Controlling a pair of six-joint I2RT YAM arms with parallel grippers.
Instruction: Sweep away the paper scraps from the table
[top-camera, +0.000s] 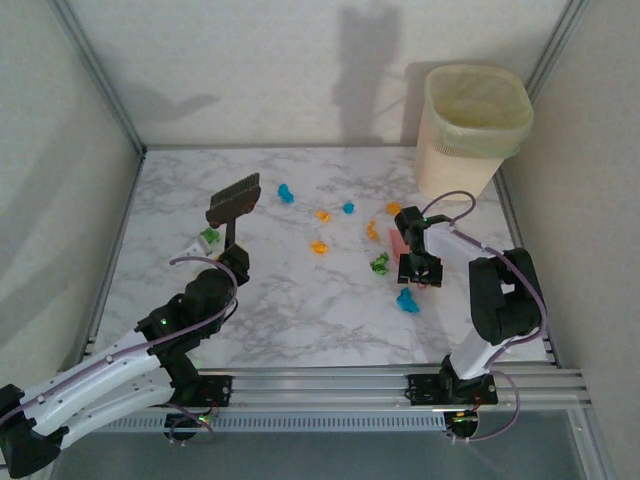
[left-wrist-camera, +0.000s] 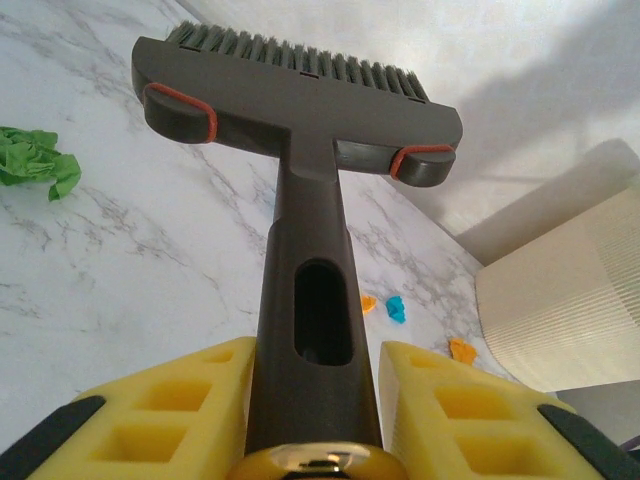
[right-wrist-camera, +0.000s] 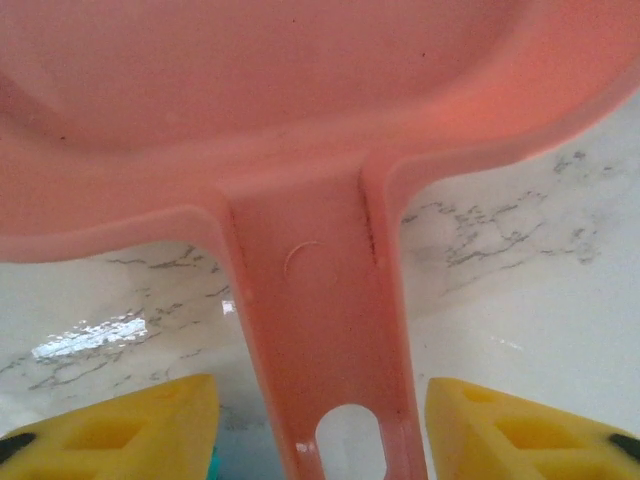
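In front of the lined bin (top-camera: 472, 125) (contents unclear), paper scraps (top-camera: 320, 245) lie scattered over the table (top-camera: 300, 310). Left gripper (left-wrist-camera: 315, 350) clamps the brush (left-wrist-camera: 300, 110) handle. Right gripper (right-wrist-camera: 320, 385) jaws stand apart around the dustpan (right-wrist-camera: 300, 120) handle near the bin, gaps both sides.

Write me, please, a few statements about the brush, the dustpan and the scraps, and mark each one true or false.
1. The left gripper is shut on the handle of the brush. True.
2. The right gripper clamps the handle of the dustpan. False: its jaws stand on either side of the handle, with gaps.
3. The paper scraps are all in the bin. False: they lie scattered on the table.
4. The bin stands at the table's far right corner. True.
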